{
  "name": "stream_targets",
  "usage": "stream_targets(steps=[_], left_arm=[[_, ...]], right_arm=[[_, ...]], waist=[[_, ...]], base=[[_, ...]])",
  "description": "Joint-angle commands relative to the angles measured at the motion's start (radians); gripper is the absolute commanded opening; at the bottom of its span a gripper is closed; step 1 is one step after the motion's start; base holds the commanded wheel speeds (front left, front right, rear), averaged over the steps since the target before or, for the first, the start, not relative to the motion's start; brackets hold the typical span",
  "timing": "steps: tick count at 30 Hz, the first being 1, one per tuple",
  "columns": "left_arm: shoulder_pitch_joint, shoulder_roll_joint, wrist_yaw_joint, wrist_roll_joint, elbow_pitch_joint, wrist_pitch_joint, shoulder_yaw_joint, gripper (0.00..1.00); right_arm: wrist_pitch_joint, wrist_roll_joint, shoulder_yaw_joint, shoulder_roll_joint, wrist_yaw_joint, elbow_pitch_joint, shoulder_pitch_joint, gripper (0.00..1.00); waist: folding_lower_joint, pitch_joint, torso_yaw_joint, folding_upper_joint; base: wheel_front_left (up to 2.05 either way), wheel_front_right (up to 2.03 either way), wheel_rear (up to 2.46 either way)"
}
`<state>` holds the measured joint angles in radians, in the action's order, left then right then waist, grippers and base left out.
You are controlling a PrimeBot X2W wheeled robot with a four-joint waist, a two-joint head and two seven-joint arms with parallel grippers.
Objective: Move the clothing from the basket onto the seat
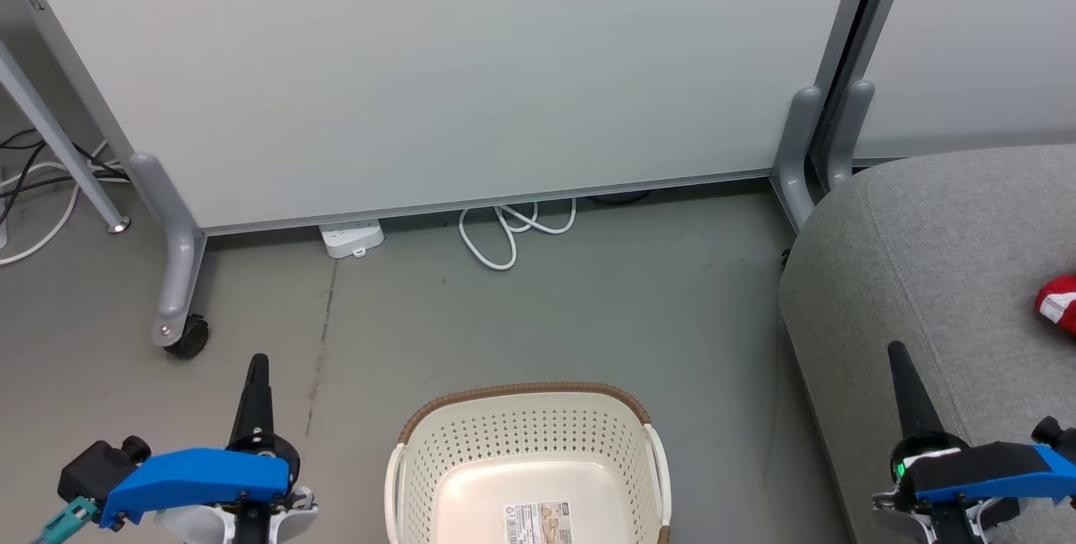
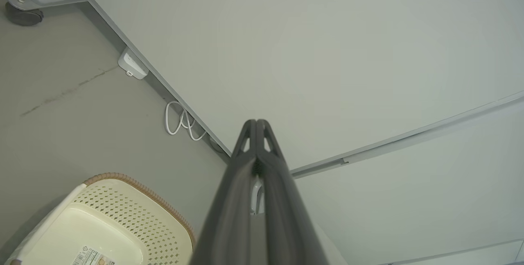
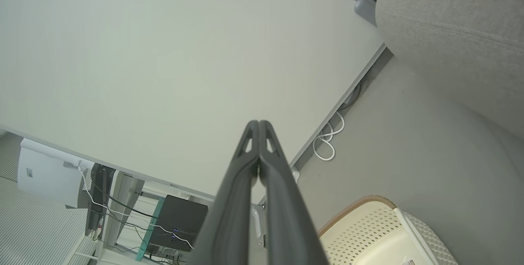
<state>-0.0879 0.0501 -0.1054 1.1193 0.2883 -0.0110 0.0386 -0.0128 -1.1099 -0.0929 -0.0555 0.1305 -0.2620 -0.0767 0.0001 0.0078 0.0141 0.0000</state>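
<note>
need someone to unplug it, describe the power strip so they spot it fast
Find the big pale partition panel behind the basket. At its bottom edge, beside the left castor leg, lies the power strip. It is a flat white block, unlike the looped white cable further right.

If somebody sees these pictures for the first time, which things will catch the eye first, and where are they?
First comes the cream basket at the bottom centre of the head view, its visible inside bare except for a paper label. Next is a bit of red clothing lying on the grey seat at the right edge. The left gripper and right gripper, both shut, point up on either side of the basket.
</note>
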Motion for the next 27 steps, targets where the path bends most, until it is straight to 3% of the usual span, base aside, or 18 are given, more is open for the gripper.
stream_targets(steps=[1,27], left_arm=[[-0.024,0.001,-0.005,0.027,-0.014,0.007,0.008,0.00],[-0.025,0.000,-0.017,0.257,-0.030,0.066,0.042,0.00]], right_arm=[[0.007,-0.030,-0.003,0.001,0.000,0.013,-0.021,0.00],[0.067,-0.263,-0.013,0.003,0.000,0.016,-0.030,0.00]], waist=[[-0.0001,0.000,0.000,0.0000],[-0.0001,-0.002,-0.006,0.0000]], base=[[0.00,0.00,0.00],[0.00,0.00,0.00]])
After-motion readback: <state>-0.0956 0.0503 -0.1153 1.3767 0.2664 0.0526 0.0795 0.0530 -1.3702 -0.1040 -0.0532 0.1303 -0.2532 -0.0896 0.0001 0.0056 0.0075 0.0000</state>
